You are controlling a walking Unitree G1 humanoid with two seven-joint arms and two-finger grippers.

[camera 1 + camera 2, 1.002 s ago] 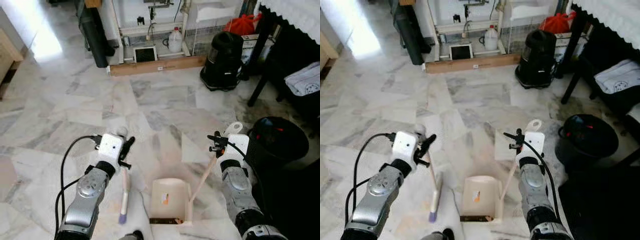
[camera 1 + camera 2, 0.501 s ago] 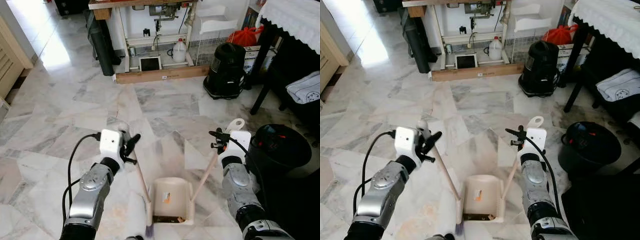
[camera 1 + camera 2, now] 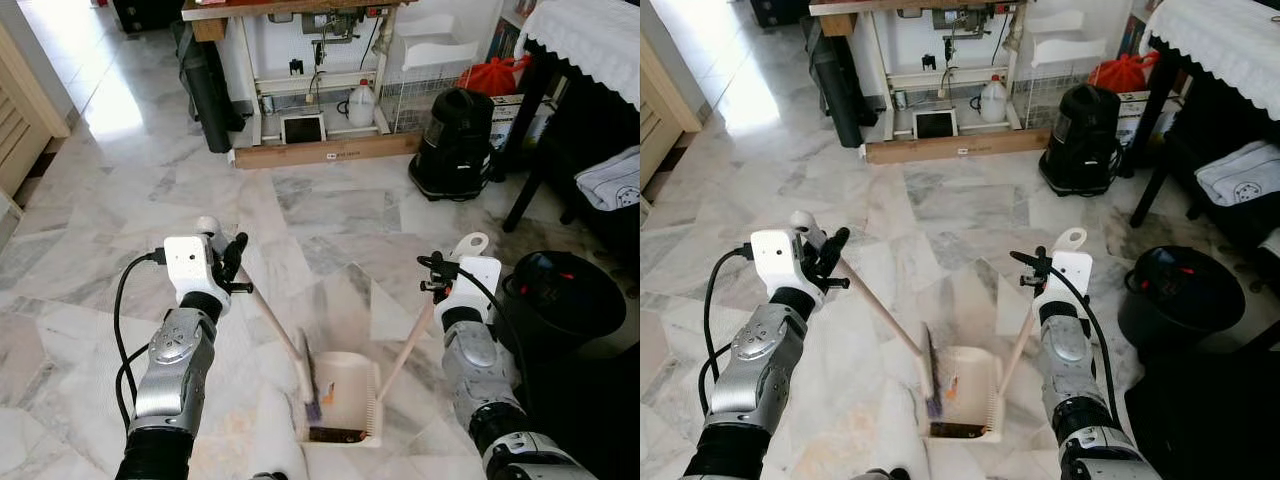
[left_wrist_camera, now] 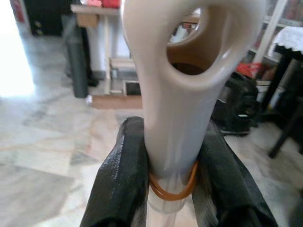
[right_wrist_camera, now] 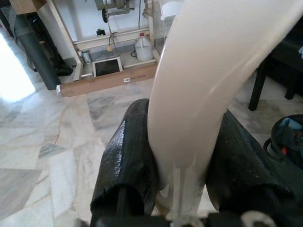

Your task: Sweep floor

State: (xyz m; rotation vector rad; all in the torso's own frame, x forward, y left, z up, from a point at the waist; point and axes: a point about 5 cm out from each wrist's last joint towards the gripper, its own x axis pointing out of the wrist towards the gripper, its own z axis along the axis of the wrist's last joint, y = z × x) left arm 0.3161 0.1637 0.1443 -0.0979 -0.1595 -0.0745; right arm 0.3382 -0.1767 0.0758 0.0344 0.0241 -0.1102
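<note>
A: Where's the broom?

B: Broom [image 3: 283, 338] handle clamped in the left gripper [image 4: 171, 189]; its head sits at the mouth of the cream dustpan [image 3: 345, 395], bristles touching the pan's left edge. Dustpan rests flat on the marble floor [image 3: 330, 210], its upright handle gripped by the right gripper [image 5: 182, 184]. Dark debris lies at the pan's near lip.

A: Technique for this stroke?

B: Judgement: keep the pan pressed flat and steady, draw the bristles in short and low so the dirt goes deeper in rather than flicking out. Black bin [image 3: 565, 290] stands near on the right for emptying.
</note>
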